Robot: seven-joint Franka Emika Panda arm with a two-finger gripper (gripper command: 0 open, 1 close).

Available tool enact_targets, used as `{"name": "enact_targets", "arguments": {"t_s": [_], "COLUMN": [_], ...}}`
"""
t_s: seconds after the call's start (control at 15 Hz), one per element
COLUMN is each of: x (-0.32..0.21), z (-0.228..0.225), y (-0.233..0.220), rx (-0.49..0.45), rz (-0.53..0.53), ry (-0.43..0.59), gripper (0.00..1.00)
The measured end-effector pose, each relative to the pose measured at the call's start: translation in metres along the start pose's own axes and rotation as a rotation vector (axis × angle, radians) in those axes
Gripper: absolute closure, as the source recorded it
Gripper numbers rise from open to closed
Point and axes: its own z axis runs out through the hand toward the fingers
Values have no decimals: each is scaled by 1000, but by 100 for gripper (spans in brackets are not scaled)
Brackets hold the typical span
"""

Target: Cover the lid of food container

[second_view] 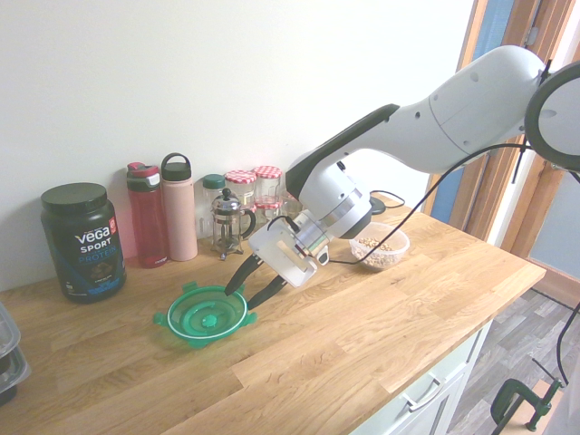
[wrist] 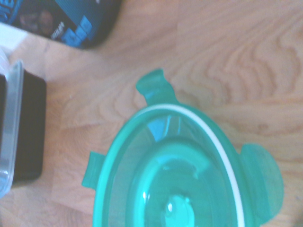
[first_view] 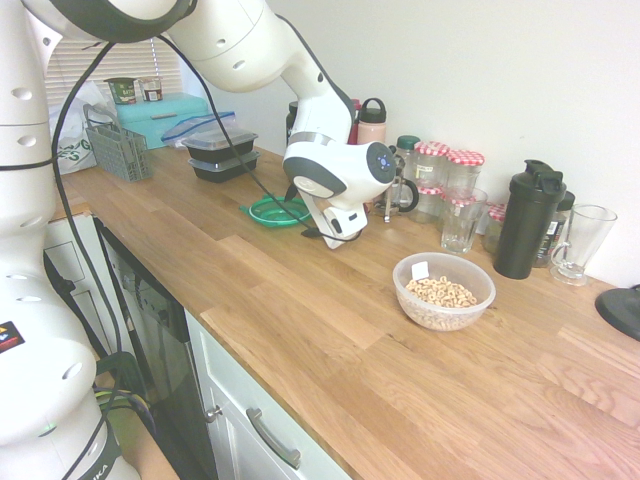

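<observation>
The green round lid lies flat on the wooden counter, and it fills the wrist view with its clip tabs and white rim ring showing. My gripper is tilted down at the lid's edge on the bowl side. It is open, and its dark fingers stand on either side of the rim; contact is unclear. The food container, a clear round bowl of beige cereal rings, stands apart on the counter, past the arm. In the first exterior view the lid is partly hidden behind the hand.
Along the wall stand a dark protein tub, a red bottle, a pink bottle, a French press and checked-lid jars. There are also a black shaker and glasses. Black trays sit farther down the counter.
</observation>
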Motion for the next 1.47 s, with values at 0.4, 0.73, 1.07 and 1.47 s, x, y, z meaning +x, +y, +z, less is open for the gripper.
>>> {"name": "enact_targets", "arguments": {"t_s": [0.4, 0.73, 1.07, 1.47], "x": [-13, -13, -10, -1], "z": [20, 21, 27, 32], "y": [-10, -10, -7, -6], "rx": [3, 1, -9, -21], "rz": [35, 44, 49, 65], "ry": [11, 13, 18, 18], "gripper": [100, 100, 100, 100]}}
